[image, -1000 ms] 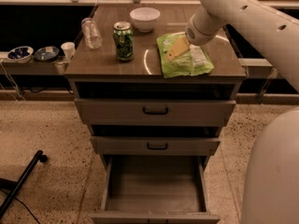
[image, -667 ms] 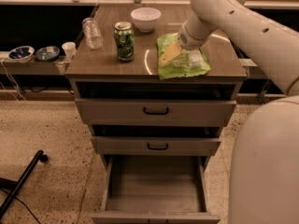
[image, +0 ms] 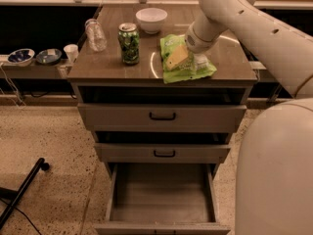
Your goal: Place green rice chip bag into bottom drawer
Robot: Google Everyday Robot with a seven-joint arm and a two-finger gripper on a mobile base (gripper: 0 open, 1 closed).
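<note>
The bottom drawer (image: 161,199) stands pulled open at lower centre. Above it, on the cabinet top (image: 107,65), lies the green rice chip bag (image: 177,62). The gripper (image: 197,58) rests on the bag's middle; its grip cannot be told. A can (image: 129,44) stands left, with a bowl (image: 151,19) behind it.

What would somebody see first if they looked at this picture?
Probably the big white robot arm coming in from the right, with its pincer at the bright green rice chip bag on the cabinet top. After that, the bottom drawer, pulled wide open near the floor with nothing inside it.
</note>
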